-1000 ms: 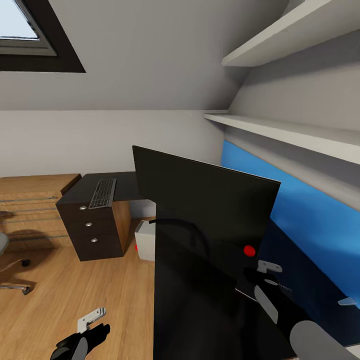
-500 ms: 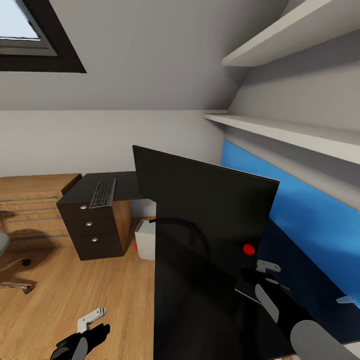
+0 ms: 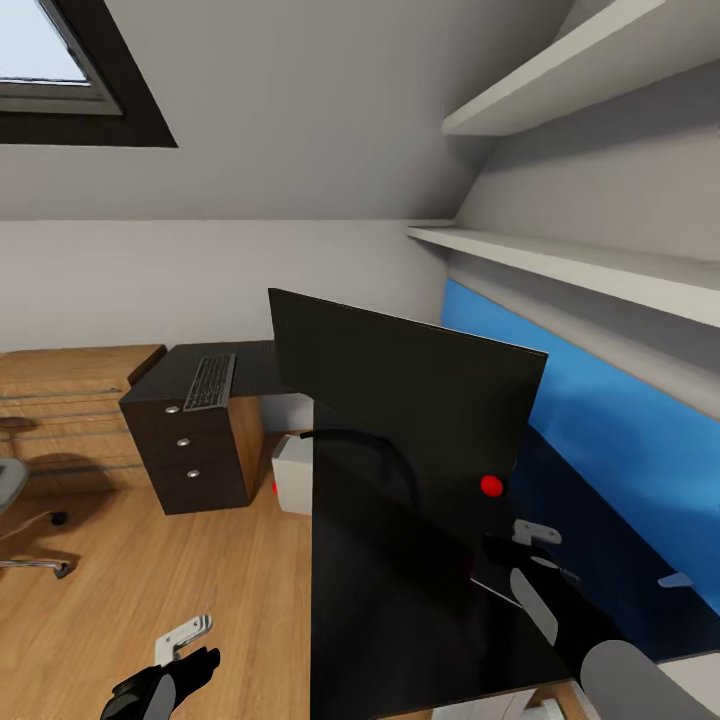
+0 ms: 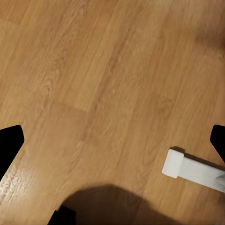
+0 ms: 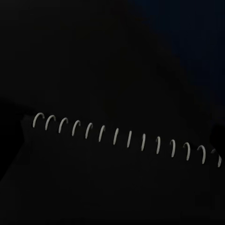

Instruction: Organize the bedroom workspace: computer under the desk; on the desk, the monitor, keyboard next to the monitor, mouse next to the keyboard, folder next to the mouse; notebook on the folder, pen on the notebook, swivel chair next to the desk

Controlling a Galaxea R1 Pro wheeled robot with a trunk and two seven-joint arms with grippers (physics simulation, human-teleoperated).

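Because the spiral-bound notebook (image 5: pixel 126 178) is held in the right gripper, dark over the black top of the desk (image 3: pixel 400 620), as the right wrist view shows by its row of pale wire coils, I judge it light and a little floppy, slick on its cover, and best taken at a free edge or by the stiffer bound spine rather than pinched from above. The right gripper (image 3: pixel 535 545) hovers low over the near part of the desk, just right of the monitor (image 3: pixel 410 400), forearm reaching in from the near right; its jaws are closed on the notebook. The left gripper (image 3: pixel 185 640) hangs low at the near left over the wood floor (image 4: pixel 93 70), and there I cannot tell the set of its jaws. The keyboard (image 3: pixel 210 382) rests on a dark drawer unit (image 3: pixel 195 450) at the far left, with the computer (image 3: pixel 292 475) on the floor just beside it, and the swivel chair (image 3: pixel 15 500) at the left edge
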